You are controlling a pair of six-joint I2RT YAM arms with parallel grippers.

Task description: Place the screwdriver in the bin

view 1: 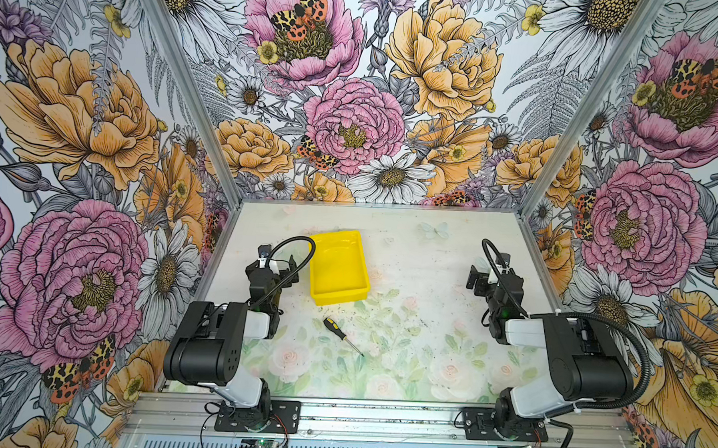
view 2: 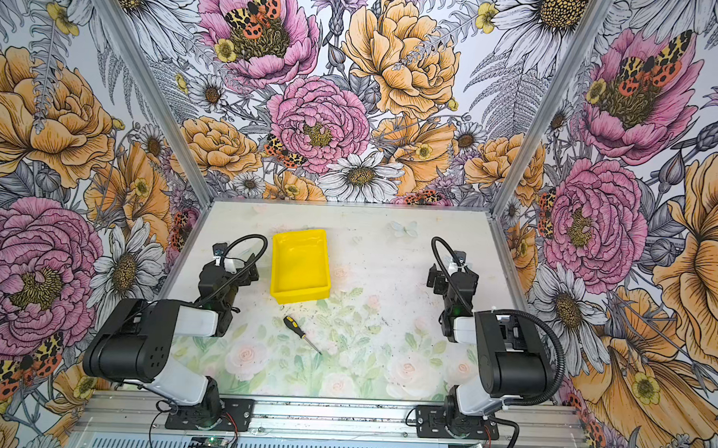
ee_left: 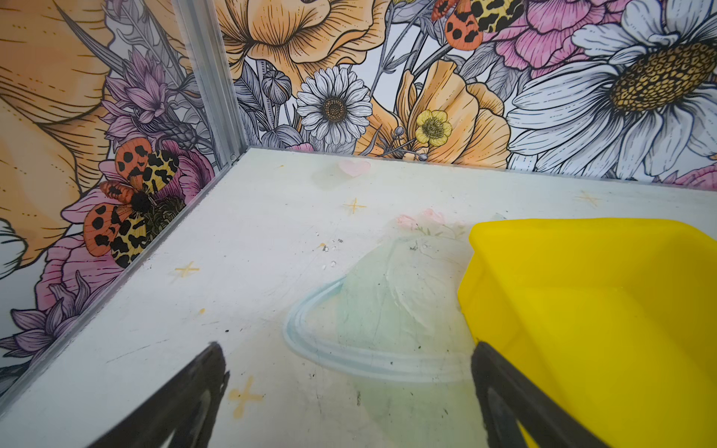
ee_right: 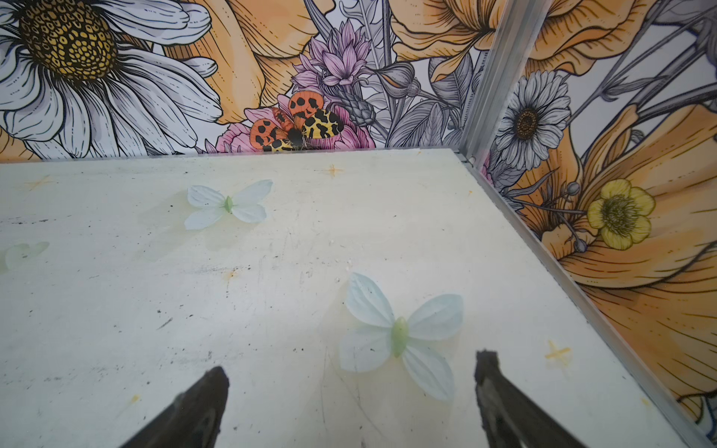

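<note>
The screwdriver (view 1: 341,334) lies on the tabletop (view 1: 430,278), just nearer than the yellow bin (view 1: 339,297). The left pincer (ee_left: 348,349) and right pincer (ee_right: 351,364) both gape empty. Pinching the thin shaft may roll it away. The left pincer, beside the bin, may shove it. Only the top views show the screwdriver.

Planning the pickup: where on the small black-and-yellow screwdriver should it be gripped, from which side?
Probably the thick handle of the small black-and-yellow screwdriver, from straight above, closing across its width. It lies flat on the pale floral table; its thin silver shaft offers little to pinch.
</note>
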